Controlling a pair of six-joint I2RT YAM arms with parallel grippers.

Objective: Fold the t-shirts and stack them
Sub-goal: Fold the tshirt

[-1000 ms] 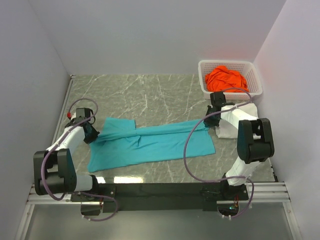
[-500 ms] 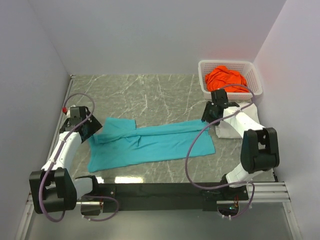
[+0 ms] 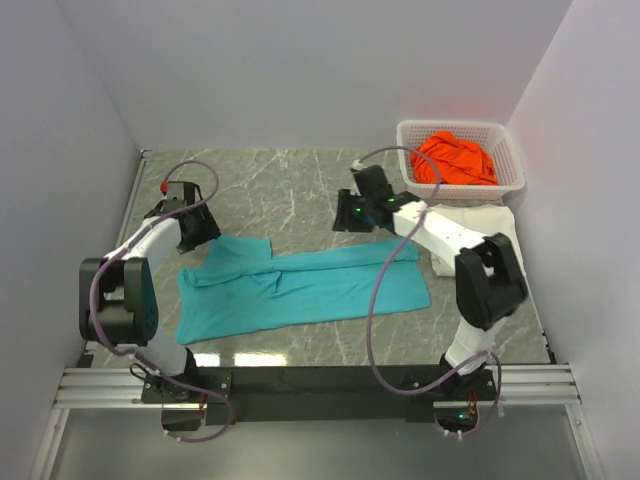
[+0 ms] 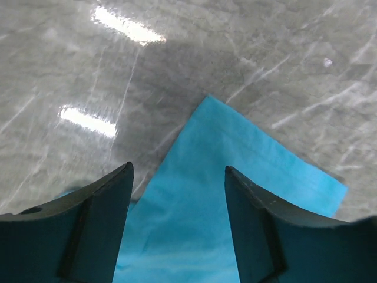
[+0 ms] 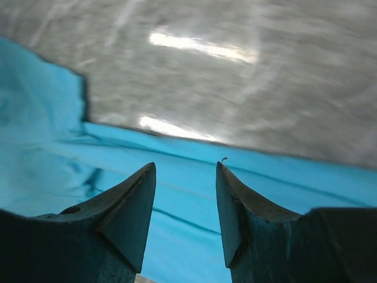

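T-shirts number 3 in view. The teal t-shirt (image 3: 310,290) lies flat on the grey marble table (image 3: 290,180), stretched from left to right across the near middle as a long band, with one layer folded over along its length and a sleeve poking out at its far left corner. The white t-shirt (image 3: 497,218) sits as a low bundle at the right side of the table, partly hidden behind the right arm and just in front of the white lattice basket (image 3: 511,137). The orange t-shirt (image 3: 455,158) is crumpled inside that basket in the far right corner.

The left claw (image 4: 177,170) hangs over the far left corner of the teal shirt with its fingers (image 4: 97,218) spread apart and nothing between them; its wrist view shows a pointed corner of teal cloth lying on the marble straight below the gap. Whether the fingertips touch the cloth cannot be told.

The right claw (image 5: 185,166) hangs above the far edge of the teal shirt, near the middle of the table and well left of the basket. Its fingers are also apart and hold nothing. Its wrist view is blurred, but it shows the shirt's far hem running across beneath the gap, with bare marble beyond it
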